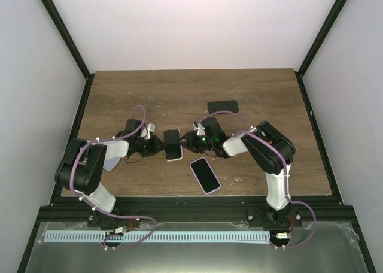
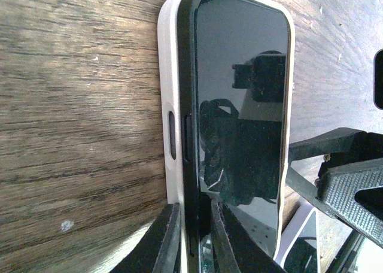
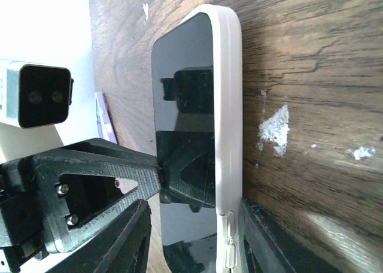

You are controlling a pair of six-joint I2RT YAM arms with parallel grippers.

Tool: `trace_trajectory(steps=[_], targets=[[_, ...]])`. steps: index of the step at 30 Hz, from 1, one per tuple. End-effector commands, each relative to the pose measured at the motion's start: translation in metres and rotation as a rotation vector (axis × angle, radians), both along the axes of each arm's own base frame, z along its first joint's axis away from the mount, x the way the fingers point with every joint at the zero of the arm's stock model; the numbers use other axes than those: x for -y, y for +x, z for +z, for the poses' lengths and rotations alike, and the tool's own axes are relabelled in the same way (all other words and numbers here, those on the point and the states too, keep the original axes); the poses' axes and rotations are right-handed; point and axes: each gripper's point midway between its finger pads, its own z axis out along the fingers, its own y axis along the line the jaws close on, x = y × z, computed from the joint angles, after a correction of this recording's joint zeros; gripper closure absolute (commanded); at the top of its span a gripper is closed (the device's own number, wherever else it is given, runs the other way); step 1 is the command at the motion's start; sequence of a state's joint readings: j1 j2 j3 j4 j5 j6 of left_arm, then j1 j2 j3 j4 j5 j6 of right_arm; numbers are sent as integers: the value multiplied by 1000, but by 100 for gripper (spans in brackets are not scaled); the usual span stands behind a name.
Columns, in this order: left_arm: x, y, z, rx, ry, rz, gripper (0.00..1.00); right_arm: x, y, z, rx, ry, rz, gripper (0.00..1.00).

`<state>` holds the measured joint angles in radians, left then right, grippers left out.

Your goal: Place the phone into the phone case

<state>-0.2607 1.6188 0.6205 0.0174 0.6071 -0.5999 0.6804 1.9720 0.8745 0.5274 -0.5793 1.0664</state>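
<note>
While the left gripper (image 2: 194,240) pinches shut on one long edge of the black glass-fronted smartphone (image 2: 239,93), that phone lies partly seated in the white plastic phone case (image 2: 169,75), its side buttons showing above the case wall. Both rest near the middle of the brown wooden desk (image 1: 269,99). The right gripper (image 3: 192,228) is at the case's right long edge; whether it clamps, I cannot tell. Another white-rimmed phone (image 1: 205,175) lies nearer the near edge.

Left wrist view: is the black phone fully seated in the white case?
No: the black phone shows its bare side edge and button uncovered beside the white case wall along one long side.
</note>
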Motion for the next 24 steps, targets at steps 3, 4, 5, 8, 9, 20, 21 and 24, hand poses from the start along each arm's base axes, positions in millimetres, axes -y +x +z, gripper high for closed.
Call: trace_trajectory(steps=[3, 4, 5, 8, 9, 20, 21, 24], targets=[[-12, -28, -32, -123, 84, 10, 83, -35, -24, 53, 93, 224, 175, 60], [-12, -29, -32, -123, 85, 10, 82, -36, -24, 55, 96, 232, 179, 60], [-12, -29, -31, -123, 85, 9, 82, -36, -25, 55, 94, 238, 182, 60], [-13, -28, -31, -120, 92, 14, 82, -37, -25, 55, 93, 248, 188, 60], [-14, -28, -30, -118, 93, 15, 82, -37, -25, 54, 94, 248, 187, 60], [-16, -31, -38, -133, 104, 20, 81, -39, -31, 54, 78, 298, 218, 60], [-16, -31, -39, -135, 107, 19, 82, -40, -30, 55, 75, 303, 222, 60], [-17, -30, -42, -140, 114, 22, 84, -41, -31, 59, 74, 315, 230, 60]])
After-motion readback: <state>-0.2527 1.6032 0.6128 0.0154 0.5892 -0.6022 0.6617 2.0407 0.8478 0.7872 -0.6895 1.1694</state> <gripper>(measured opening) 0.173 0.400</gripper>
